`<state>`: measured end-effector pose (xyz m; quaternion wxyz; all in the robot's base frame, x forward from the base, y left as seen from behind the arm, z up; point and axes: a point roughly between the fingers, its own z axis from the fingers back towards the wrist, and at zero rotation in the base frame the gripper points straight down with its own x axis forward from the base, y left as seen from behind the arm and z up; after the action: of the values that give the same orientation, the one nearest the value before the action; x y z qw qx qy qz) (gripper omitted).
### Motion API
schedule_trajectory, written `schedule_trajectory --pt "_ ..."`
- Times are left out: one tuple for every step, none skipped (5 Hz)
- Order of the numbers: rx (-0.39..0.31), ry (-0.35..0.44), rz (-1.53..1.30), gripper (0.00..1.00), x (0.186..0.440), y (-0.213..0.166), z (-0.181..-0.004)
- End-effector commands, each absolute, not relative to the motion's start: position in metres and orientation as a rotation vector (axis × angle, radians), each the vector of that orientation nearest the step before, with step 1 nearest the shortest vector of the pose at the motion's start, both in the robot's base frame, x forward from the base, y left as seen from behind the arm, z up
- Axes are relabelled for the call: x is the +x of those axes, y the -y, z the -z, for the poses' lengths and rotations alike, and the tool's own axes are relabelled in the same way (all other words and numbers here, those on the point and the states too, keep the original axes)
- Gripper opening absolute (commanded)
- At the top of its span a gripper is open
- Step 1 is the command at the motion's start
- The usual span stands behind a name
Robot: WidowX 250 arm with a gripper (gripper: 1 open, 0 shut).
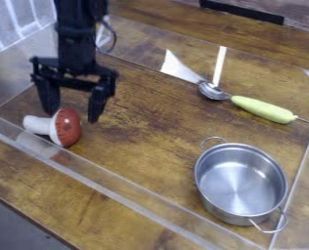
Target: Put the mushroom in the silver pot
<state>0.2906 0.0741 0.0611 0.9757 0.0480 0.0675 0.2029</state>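
**Open gripper poised above the mushroom, pot standing to the right**

Your gripper (72,104) points straight down over the left part of the wooden table (157,127), its two dark fingers (46,95) spread wide apart with nothing between them. You have hold of nothing.

The mushroom (56,126) lies on its side just below and in front of the fingers, near the left edge of the table. Its reddish-brown cap faces right and its white stem points left. The fingertips sit close above it, but you cannot tell from this view whether they touch it.

The silver pot (242,182) stands upright at the near right, well apart from the mushroom, and its inside shows bare metal. One thin wire handle shows at its near right rim.

At the far right you have a metal spoon (217,78) with a yellow-green handle, its bowl nearest you. Just to the bowl's right lies the handle, pointing diagonally. A clear plastic wall (118,186) runs along the near edge of the table.
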Motion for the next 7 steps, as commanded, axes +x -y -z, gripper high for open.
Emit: schedule_trajectory --pt "0.115 -0.099 -0.454 1.0 0.295 -0.087 -0.054" --pt "0.131 -0.102 -0.473 1.0 0.298 -0.092 -0.042" --pt "0.136 -0.104 -0.488 1.0 0.302 -0.097 -0.039" --pt "0.137 -0.105 -0.496 0.0 0.305 -0.1 -0.04" --pt "0.138 -0.106 -0.501 0.0 0.307 -0.102 -0.04" --pt "0.139 -0.107 -0.504 0.0 0.308 -0.105 -0.04" --pt "0.141 -0.108 -0.508 0.0 0.309 -0.107 -0.04"
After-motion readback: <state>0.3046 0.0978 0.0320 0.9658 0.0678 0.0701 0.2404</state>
